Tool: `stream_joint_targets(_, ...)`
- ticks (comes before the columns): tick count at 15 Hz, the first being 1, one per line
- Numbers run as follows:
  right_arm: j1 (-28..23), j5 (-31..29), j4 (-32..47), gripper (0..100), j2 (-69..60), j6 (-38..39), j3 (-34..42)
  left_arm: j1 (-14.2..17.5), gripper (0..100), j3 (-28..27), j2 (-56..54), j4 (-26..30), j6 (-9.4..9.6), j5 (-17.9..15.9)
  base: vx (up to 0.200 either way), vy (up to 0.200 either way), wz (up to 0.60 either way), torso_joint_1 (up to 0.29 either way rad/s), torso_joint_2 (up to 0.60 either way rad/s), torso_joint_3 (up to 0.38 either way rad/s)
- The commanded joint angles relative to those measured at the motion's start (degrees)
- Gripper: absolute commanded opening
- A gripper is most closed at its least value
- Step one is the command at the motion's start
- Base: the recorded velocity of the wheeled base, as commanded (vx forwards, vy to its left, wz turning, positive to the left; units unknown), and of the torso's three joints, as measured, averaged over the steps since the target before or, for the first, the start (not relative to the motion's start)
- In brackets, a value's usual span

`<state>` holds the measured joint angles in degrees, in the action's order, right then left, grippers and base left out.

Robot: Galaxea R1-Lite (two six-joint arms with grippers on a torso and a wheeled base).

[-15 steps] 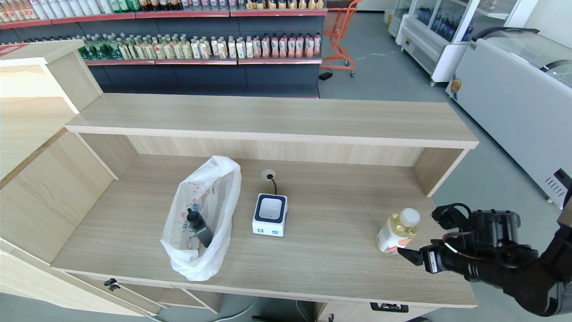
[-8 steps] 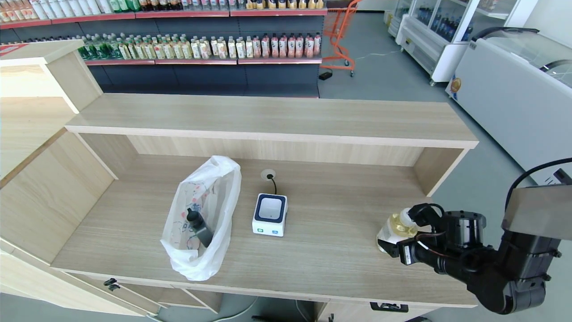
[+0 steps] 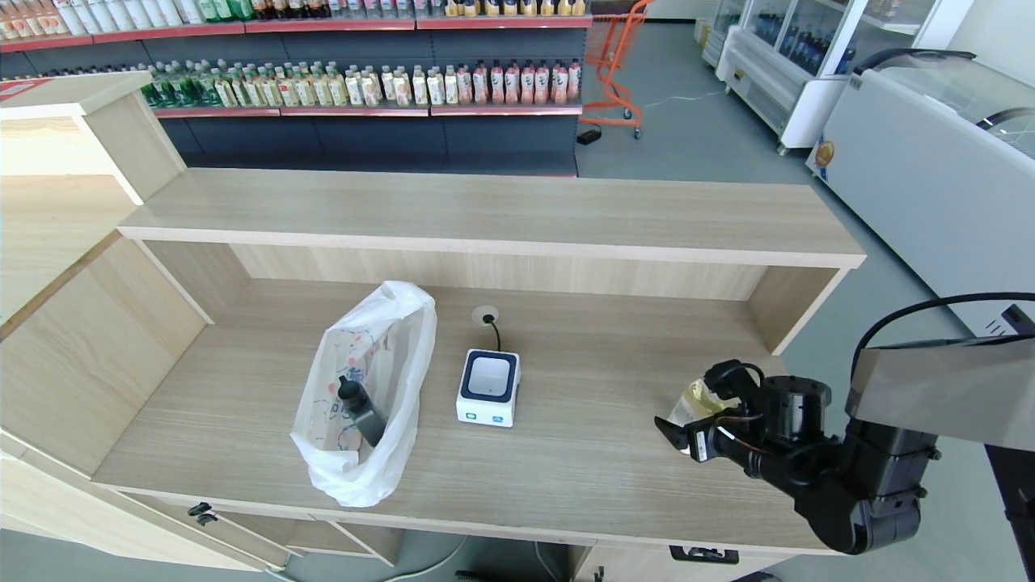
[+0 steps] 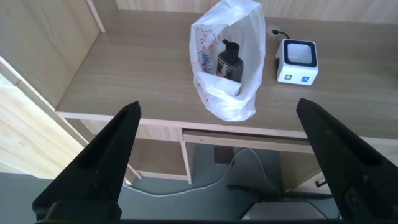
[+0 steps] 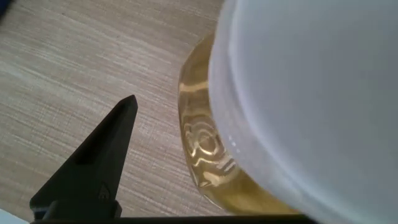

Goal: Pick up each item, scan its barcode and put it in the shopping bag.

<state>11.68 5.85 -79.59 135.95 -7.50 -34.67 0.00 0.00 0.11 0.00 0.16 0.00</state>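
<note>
Right pincer (image 3: 679,427): low over the right end of the tabletop (image 3: 598,356), right at the yellow bottle (image 3: 694,400). Jaws apart, not clamped. In the right wrist view the one finger (image 5: 93,165) on show has bare wood between it and the bottle wall. The other finger is hidden, so I can't tell whether that side touches. It has no hold on anything.

Yellow bottle: clear plastic, yellow liquid up into the shoulder, white cap (image 5: 311,81) on. It sits on the tabletop, well apart from the scanner (image 3: 489,386). In the head view the pincer covers part of it.

Bag (image 3: 408,356): thin white plastic with a faint print, standing mouth-up on the tabletop. It is just left of the scanner, not touching it. Contents: one dark bottle (image 3: 361,414), narrow neck up, leaning against the inner wall. Can't tell whether there is more under it.

Scanner: white box, dark-framed window facing up, mid tabletop between the bag and the yellow bottle. A black cable (image 3: 493,331) runs from its far side into a grommet hole.

Left pincer (image 4: 217,109): spread wide and empty. It is held back off the near edge of the tabletop, well apart from the bag.

Background: shelves (image 3: 364,109) with rows of drink bottles, an orange cart (image 3: 618,65), and glass-lidded freezers (image 3: 930,170) on the right.
</note>
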Motion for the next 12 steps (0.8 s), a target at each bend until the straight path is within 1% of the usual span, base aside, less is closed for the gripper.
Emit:
stream_joint_targets(1,0.5,0.0,-0.1,100,1.0,-0.9,-1.9,0.0,100,0.0,0.0,0.0,0.02,0.0,0.0,0.0,0.0,0.0,0.0,0.0)
stream_joint_targets(5,0.5,0.5,-0.1,100,2.0,-2.3,-2.8,0.0,100,0.0,0.0,0.0,0.02,0.0,0.0,0.0,0.0,0.0,0.0,0.0)
stream_joint_targets(6,0.7,0.4,-0.9,0,2.0,-2.9,-2.9,0.0,100,0.0,0.0,0.0,0.02,0.0,0.0,0.0,0.0,0.0,0.0,0.0)
stream_joint_targets(9,1.5,0.0,-2.0,0,1.8,-3.8,-3.0,0.0,100,0.0,0.0,0.0,0.02,0.0,0.0,0.0,0.0,0.0,0.0,0.0)
stream_joint_targets(12,1.4,0.0,-2.3,0,1.6,-8.2,-2.9,0.0,100,0.0,0.0,0.0,0.02,0.0,0.0,0.0,0.0,0.0,0.0,0.0)
